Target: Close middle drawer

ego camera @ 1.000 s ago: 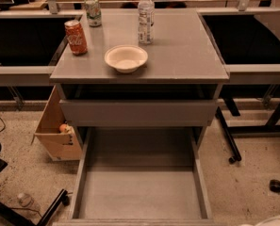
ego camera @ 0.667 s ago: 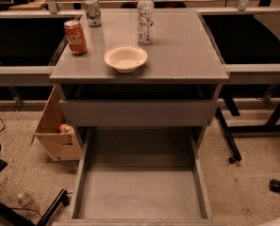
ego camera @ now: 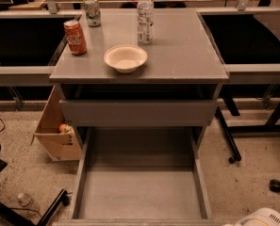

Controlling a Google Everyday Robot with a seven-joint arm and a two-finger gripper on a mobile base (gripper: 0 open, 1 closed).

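Observation:
The grey cabinet (ego camera: 139, 74) stands in the centre of the camera view. The middle drawer (ego camera: 138, 192) is pulled far out toward me, a wide shallow grey box with nothing inside. Its flat front lies along the bottom edge of the view (ego camera: 135, 222). Directly above it a grey drawer front (ego camera: 137, 112) sits nearly flush, with a dark gap over it. No drawer below the open one shows. My gripper is not in view. A white rounded part of the robot (ego camera: 262, 218) shows at the bottom right corner.
On the cabinet top stand a white bowl (ego camera: 125, 58), a water bottle (ego camera: 145, 15), an orange can (ego camera: 75, 36) and a green can (ego camera: 92, 11). A cardboard box (ego camera: 57, 131) sits on the floor at left. A black table leg with a caster (ego camera: 229, 142) stands at right.

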